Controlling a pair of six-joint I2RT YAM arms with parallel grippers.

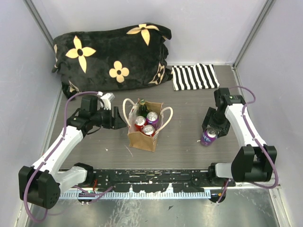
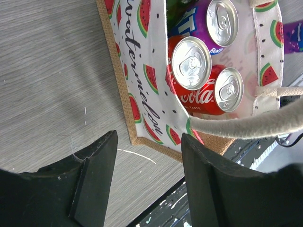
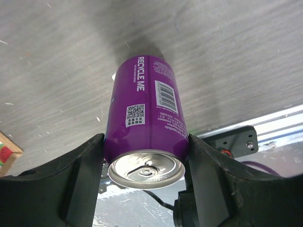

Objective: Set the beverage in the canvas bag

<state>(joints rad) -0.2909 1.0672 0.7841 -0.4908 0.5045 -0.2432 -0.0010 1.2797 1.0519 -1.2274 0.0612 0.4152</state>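
Overhead view. The canvas bag [image 1: 142,141] stands upright mid-table [image 1: 180,153], mouth open. Inside are red cans [image 1: 140,123] and a green bottle [image 1: 141,106]. The left gripper [image 1: 122,120] sits just beside the bag's left wall, pointing at it. The purple can [image 1: 208,137] is well apart from the bag, off to the right on the bare table, with the right gripper [image 1: 211,126] over it. At the back are a black flowered cushion [image 1: 109,52] and a striped cloth [image 1: 194,76].

Left wrist view. The left gripper [image 2: 149,137] is partly open, nothing between its fingers [image 2: 94,175]. Beyond them is the bag [image 2: 151,85], showing a watermelon-print outer wall and a brown edge. Two red cans [image 2: 191,64] sit packed together, a third can [image 2: 220,21] with purple sides next to them. A cream handle [image 2: 246,125] loops across just above the far finger; contact not clear.

Right wrist view. The right gripper [image 3: 144,139] is pinching the purple can [image 3: 147,109], one finger [image 3: 71,179] pressed against each side near the top rim. Barcode and "RECYCLE ME" face the camera. The can's far end reaches the table; I cannot tell whether it rests there or is just off it. A corner of the bag [image 3: 7,151] peeks in at the left edge.
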